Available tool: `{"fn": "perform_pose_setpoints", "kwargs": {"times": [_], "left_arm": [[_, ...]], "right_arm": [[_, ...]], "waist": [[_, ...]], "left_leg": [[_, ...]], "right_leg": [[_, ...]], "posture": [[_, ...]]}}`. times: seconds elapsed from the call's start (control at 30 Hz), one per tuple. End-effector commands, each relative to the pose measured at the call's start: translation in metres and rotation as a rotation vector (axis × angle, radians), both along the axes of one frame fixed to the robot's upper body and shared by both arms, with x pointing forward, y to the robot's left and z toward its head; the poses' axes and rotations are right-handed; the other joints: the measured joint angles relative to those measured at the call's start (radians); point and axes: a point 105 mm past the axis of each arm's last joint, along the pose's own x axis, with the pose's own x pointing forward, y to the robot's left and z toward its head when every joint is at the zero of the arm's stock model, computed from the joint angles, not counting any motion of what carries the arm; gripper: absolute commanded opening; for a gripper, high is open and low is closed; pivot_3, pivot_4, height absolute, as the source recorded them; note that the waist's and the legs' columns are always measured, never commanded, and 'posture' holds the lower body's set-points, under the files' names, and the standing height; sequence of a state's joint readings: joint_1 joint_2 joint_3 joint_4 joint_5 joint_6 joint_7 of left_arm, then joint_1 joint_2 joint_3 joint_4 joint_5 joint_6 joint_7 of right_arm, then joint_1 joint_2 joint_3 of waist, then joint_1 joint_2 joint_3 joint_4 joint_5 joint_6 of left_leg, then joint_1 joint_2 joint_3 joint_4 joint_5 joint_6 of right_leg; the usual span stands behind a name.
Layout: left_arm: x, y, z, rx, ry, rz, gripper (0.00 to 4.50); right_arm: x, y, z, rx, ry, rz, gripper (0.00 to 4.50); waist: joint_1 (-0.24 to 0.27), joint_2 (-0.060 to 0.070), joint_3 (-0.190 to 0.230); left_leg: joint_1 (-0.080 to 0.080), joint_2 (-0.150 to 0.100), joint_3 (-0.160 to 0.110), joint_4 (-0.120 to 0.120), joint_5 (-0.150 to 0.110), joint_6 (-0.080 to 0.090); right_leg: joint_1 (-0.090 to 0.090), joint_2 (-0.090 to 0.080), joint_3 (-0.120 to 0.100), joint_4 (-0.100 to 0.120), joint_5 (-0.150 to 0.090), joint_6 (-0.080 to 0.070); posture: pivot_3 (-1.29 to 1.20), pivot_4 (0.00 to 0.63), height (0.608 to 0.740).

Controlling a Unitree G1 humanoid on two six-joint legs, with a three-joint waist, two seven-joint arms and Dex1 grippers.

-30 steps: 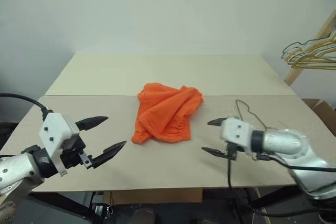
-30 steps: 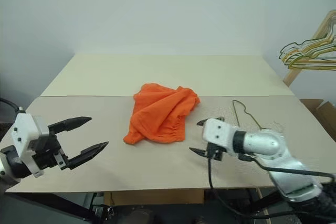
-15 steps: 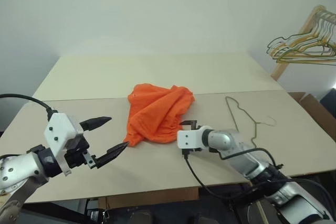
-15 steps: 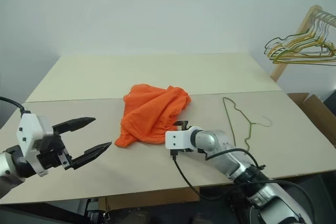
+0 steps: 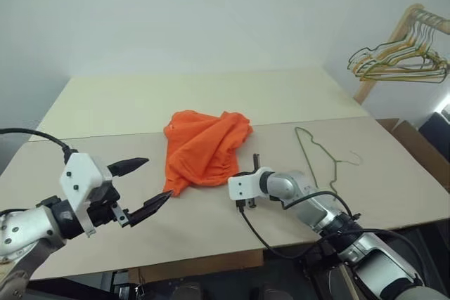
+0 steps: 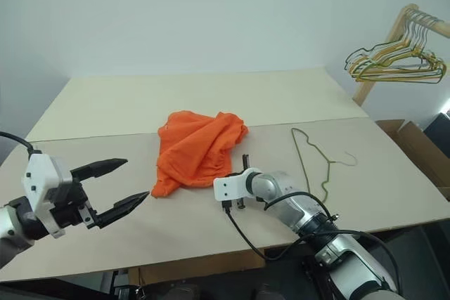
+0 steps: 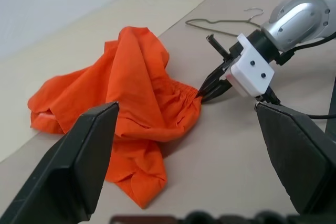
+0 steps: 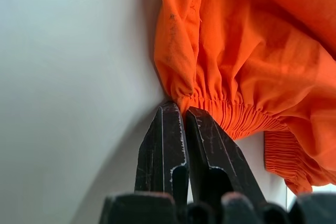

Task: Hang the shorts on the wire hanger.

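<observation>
The orange shorts (image 5: 204, 145) lie crumpled in the middle of the table. My right gripper (image 5: 238, 173) lies low on the table at their near right edge. It is shut, and its fingertips (image 8: 176, 107) pinch the gathered waistband (image 8: 236, 114). The left wrist view shows the same pinch on the shorts (image 7: 131, 93). My left gripper (image 5: 158, 179) hovers open at the near left, with its lower finger close to the shorts' lower corner and nothing between its fingers. The wire hanger (image 5: 335, 162) lies flat on the table to the right of the shorts, beyond my right forearm.
A bunch of gold and green hangers (image 5: 397, 61) hangs on a wooden rack (image 5: 380, 68) at the far right. A cardboard box (image 5: 415, 142) sits past the table's right edge. The beige table (image 5: 211, 96) runs back to a white wall.
My right gripper moved forward and left to the shorts' edge and shut on the waistband. The camera swung, shifting the whole picture. The left gripper stayed open and in place.
</observation>
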State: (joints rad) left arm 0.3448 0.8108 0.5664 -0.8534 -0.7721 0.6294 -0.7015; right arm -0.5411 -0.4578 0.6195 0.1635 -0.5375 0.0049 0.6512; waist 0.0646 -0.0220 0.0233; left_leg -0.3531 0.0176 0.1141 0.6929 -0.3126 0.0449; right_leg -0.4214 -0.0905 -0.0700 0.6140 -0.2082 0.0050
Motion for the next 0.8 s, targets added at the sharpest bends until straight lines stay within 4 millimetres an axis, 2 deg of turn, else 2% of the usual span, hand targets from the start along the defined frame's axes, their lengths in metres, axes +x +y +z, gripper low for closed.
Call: {"fn": "perform_pose_setpoints", "kwargs": {"times": [0.03,0.13,0.27,0.37,0.47,0.63,0.73,0.8], "left_arm": [[-0.002,0.008,-0.012,0.082,0.01,0.046,4.5],[0.0,0.031,-0.04,0.233,0.082,0.118,4.5],[0.007,0.045,-0.068,0.382,0.109,0.119,4.5],[0.021,0.046,-0.082,0.435,0.087,0.128,4.5],[0.042,0.033,-0.095,0.442,0.052,0.113,4.5],[0.062,0.021,-0.113,0.506,0.013,0.051,4.5],[0.071,0.028,-0.128,0.679,-0.006,-0.022,4.5],[0.079,0.033,-0.132,0.755,-0.035,-0.055,3.89]], "right_arm": [[0.002,-0.004,0.021,0.029,-0.066,0.039,0.07],[-0.013,-0.012,0.036,0.045,-0.073,0.136,0.07],[-0.028,-0.028,0.048,0.033,-0.084,0.21,0.07],[-0.033,-0.038,0.053,0.027,-0.082,0.213,0.07],[-0.035,-0.046,0.057,0.023,-0.081,0.204,0.07],[-0.038,-0.051,0.063,0.021,-0.083,0.198,0.07],[-0.039,-0.053,0.067,0.028,-0.079,0.192,0.07],[-0.039,-0.054,0.068,0.027,-0.079,0.188,0.0]], "waist": [[-0.001,0.0,0.0],[0.003,0.002,0.001],[0.005,0.003,0.002],[0.004,0.004,0.002],[0.003,0.004,0.001],[-0.005,0.004,0.001],[-0.013,0.004,0.001],[-0.014,0.006,-0.001]], "left_leg": [[0.0,0.0,0.0,0.0,0.0,0.0],[0.0,-0.001,0.0,0.0,-0.001,-0.003],[0.0,-0.001,0.0,0.0,-0.002,-0.005],[0.0,-0.001,0.0,0.0,-0.003,-0.005],[0.0,0.001,0.001,0.0,-0.001,-0.002],[-0.001,0.001,0.001,0.0,0.0,0.001],[-0.001,0.001,0.001,0.0,-0.001,0.002],[0.0,0.001,0.001,0.001,-0.001,0.002]], "right_leg": [[0.0,0.0,0.0,0.0,0.0,0.0],[0.0,0.0,0.0,0.0,0.0,0.0],[0.0,0.0,-0.001,0.0,-0.005,0.006],[0.0,-0.001,0.0,0.0,-0.006,0.004],[0.0,0.0,0.0,0.001,-0.002,0.002],[-0.002,0.0,0.0,0.001,0.0,-0.001],[-0.002,0.0,0.0,0.001,0.0,-0.001],[-0.001,-0.001,0.0,0.001,0.0,-0.001]], "posture": [[0.22,0.0,0.74],[0.21,0.0,0.74],[0.18,0.0,0.74],[0.16,0.0,0.74],[0.14,0.0,0.74],[0.1,0.0,0.74],[0.08,0.0,0.74],[0.07,0.0,0.74]]}}
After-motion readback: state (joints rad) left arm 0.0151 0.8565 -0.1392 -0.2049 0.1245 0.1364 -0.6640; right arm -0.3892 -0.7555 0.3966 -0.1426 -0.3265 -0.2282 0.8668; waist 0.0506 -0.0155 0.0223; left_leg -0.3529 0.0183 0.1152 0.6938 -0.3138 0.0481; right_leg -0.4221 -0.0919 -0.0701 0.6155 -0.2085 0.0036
